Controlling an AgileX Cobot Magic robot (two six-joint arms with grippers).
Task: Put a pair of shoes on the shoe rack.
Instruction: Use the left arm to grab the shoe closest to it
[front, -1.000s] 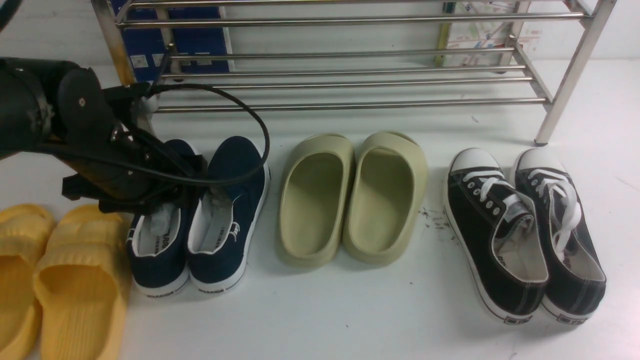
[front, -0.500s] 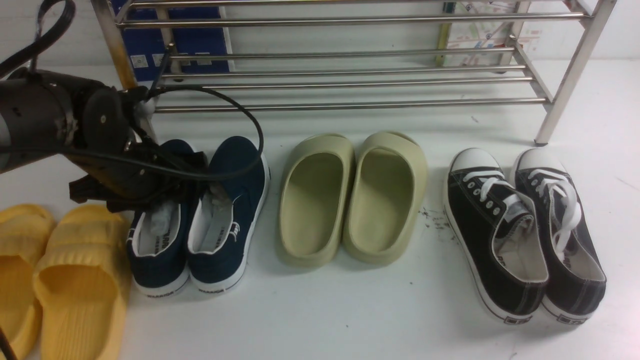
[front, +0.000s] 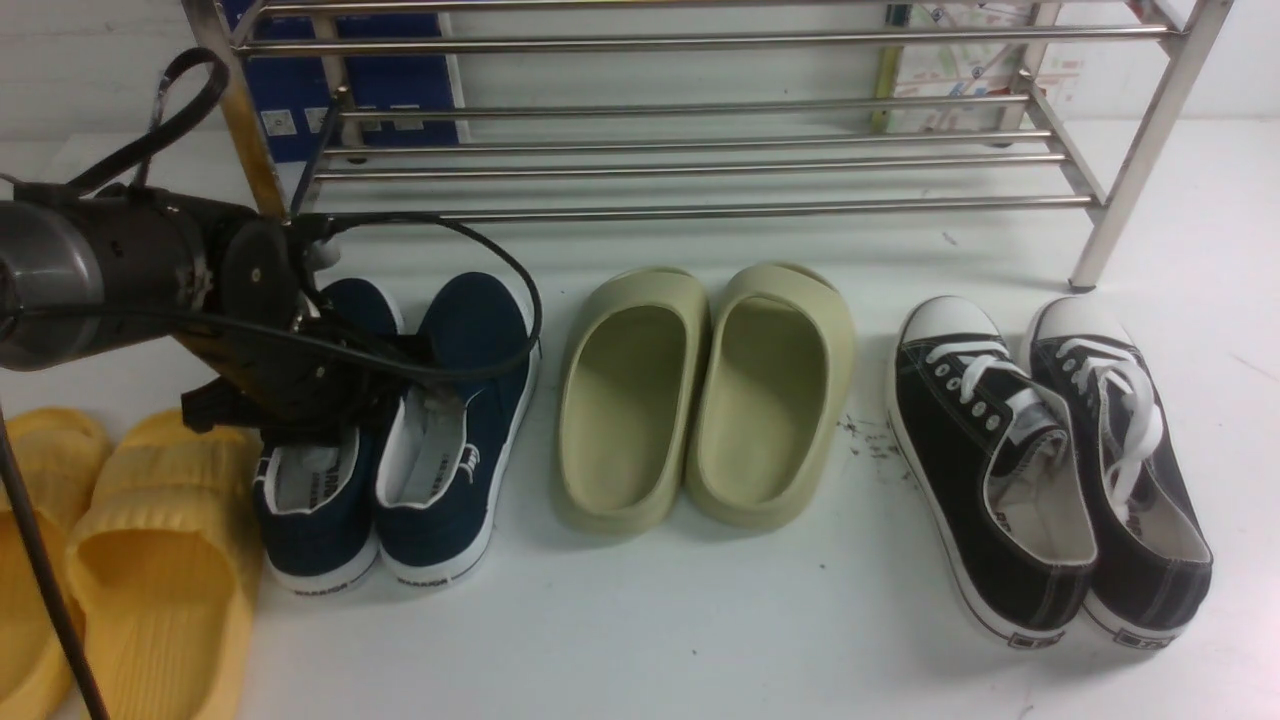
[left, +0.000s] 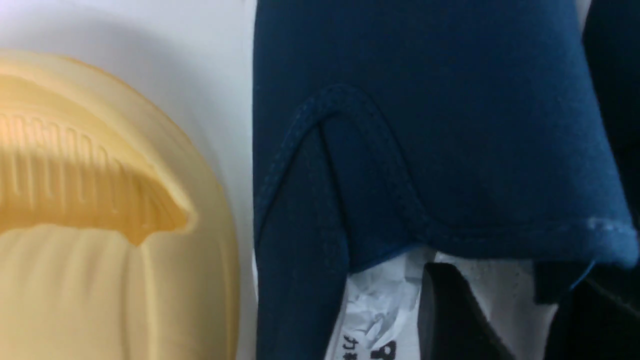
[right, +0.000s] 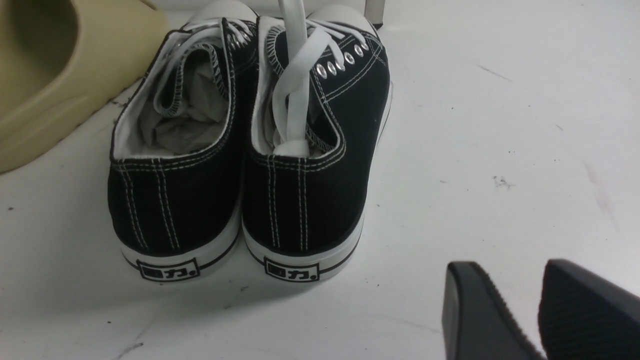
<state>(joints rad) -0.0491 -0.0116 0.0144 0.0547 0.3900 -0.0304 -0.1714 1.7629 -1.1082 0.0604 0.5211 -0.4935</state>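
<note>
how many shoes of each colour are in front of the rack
navy slip-on sneakers: 2
olive-green slides: 2
black lace-up sneakers: 2
yellow slides: 2
total: 8 shoes

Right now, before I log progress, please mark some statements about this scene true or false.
1. The navy slip-ons stand on the table, off the shoe rack. True.
2. The olive slides lie between them and the black sneakers. True.
3. The right gripper holds a black sneaker. False: it is open, holding nothing.
4. The left gripper is at the olive slides. False: it is at the left navy slip-on.
</note>
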